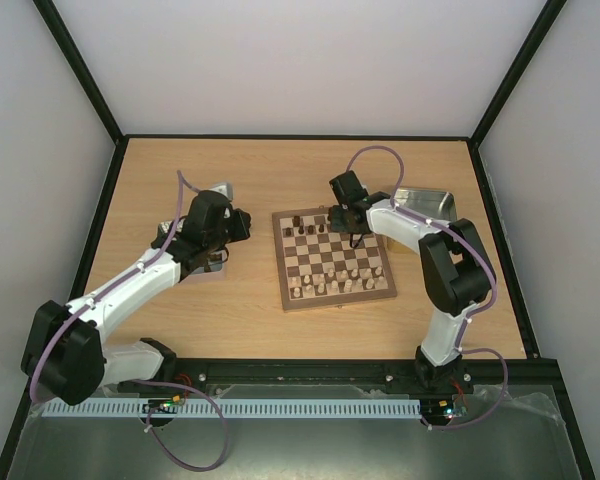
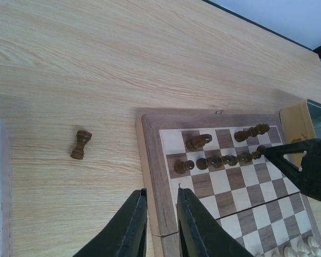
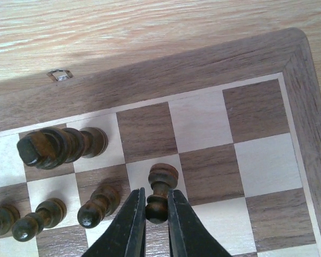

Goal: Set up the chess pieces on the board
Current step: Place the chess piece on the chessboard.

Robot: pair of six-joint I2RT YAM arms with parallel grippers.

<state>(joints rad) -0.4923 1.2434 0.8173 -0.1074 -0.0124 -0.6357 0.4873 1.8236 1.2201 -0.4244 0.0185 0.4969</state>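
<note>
Dark brown pawn (image 3: 161, 182) stands between the jaws of the right gripper (image 3: 155, 199), which clasp its head from both sides. Its base rests on the board (image 3: 203, 64). Just left of these jaws stand further chess pieces (image 3: 99, 206) in a row. A taller dark piece (image 3: 59, 145) is beyond them, to the left.

The left gripper (image 2: 161, 189) hangs over the table, left of the board. Its jaws stand a narrow slit apart with nothing between them. Beyond and to the right of these jaws, dark pieces occupy the two far rows. Beyond and to the left, well apart from the jaws, one dark rook-shaped piece (image 2: 81, 144) lies on its side on the wooden table (image 2: 96, 64), off the board.
</note>
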